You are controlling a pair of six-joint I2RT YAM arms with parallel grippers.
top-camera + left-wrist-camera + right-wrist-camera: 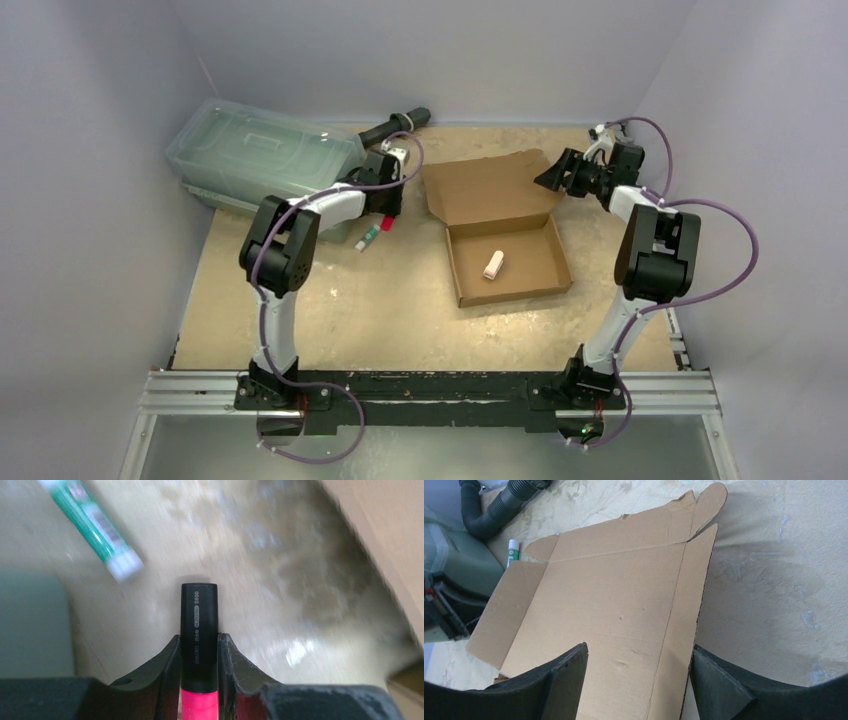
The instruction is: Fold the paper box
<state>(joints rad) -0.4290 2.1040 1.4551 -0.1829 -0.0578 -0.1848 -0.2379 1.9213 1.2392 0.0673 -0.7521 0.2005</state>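
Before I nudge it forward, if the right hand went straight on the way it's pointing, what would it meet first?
Probably the open lid of the paper box, which lies right ahead of the right hand, between its spread fingers. Depth is unclear, so that's only likely.

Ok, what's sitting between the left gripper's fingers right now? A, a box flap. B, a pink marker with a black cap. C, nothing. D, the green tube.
B: in the left wrist view the left gripper has its jaws against both sides of the marker, black cap pointing forward and pink body behind.
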